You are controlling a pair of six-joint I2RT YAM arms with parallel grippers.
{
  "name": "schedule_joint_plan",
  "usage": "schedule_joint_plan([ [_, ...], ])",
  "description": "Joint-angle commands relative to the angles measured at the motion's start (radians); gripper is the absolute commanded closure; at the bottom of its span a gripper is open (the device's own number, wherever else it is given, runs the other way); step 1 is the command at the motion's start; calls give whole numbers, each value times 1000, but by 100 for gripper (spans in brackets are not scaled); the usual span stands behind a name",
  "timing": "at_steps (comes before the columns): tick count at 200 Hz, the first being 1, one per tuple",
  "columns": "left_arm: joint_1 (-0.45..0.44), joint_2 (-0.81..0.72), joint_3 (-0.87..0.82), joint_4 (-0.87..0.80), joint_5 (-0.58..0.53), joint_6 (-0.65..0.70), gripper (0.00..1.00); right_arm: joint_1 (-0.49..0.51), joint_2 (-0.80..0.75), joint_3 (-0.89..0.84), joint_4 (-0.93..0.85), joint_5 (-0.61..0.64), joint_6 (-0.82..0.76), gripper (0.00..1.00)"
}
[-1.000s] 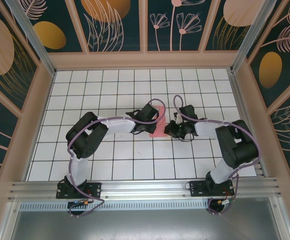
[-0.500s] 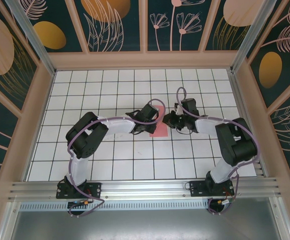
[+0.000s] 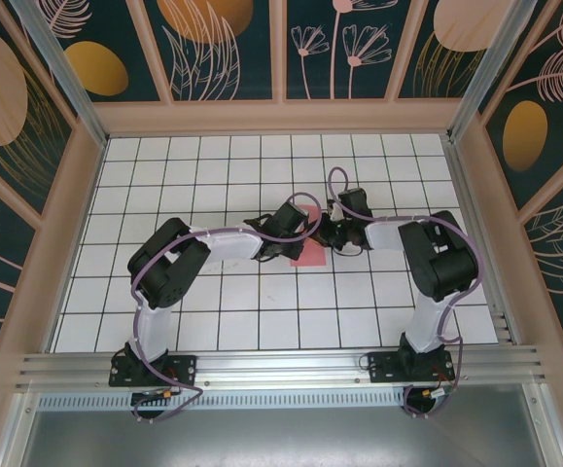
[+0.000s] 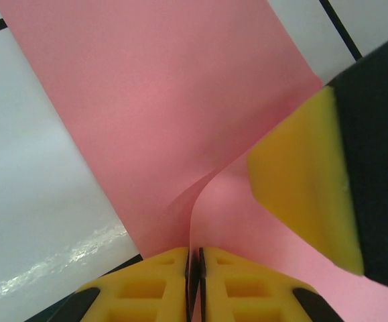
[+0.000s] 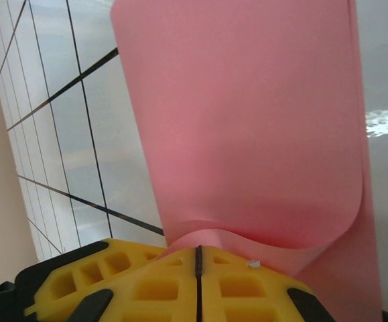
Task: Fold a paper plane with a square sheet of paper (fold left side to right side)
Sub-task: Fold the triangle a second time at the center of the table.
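A white table (image 3: 164, 165) ruled with a dark grid sits inside a booth whose wall panels (image 3: 232, 58) are dark teal with pale flower and leaf shapes. An aluminium rail (image 3: 281, 368) runs along the near edge, where the two arm bases are bolted.

In the left wrist view, the left gripper (image 4: 195, 260) has its yellow fingers pressed together, with a raised edge of the square sheet of paper (image 4: 173, 100) pinched in the seam between them. From that pinch the salmon-pink paper curves up and then lies out flat over the white tiles (image 4: 39, 174). A yellow-padded black finger (image 4: 304, 181) of the other arm comes in from the right, over the paper and just beside the lifted fold.

In the right wrist view, the right gripper (image 5: 198, 258) is likewise closed flat, and a curled lip of the paper (image 5: 247, 127) runs down into the line where its fingers meet. The sheet bows upward from there, its right side rolled over in a soft bend, with grid tiles (image 5: 66, 141) to the left.

From above, the left gripper (image 3: 275, 249) and the right gripper (image 3: 330, 234) meet near the middle of the table, close together. A small patch of the pink paper (image 3: 310, 257) shows on the tiles between and just below them, the rest hidden under the wrists.
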Motion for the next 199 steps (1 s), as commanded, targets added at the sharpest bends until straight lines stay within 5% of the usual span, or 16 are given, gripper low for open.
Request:
schedule_joint_plan([
  [1,6,40,-25,-47,-29,3,86,7,18,4,-18,26,-17,90],
  [106,6,33,-22,-46,-29,4,85,-11,48,4,-104,103,-86,90],
  [199,12,-231,-45,-106,-30,5,54,-16,50,-42,-88,100,-90,90],
])
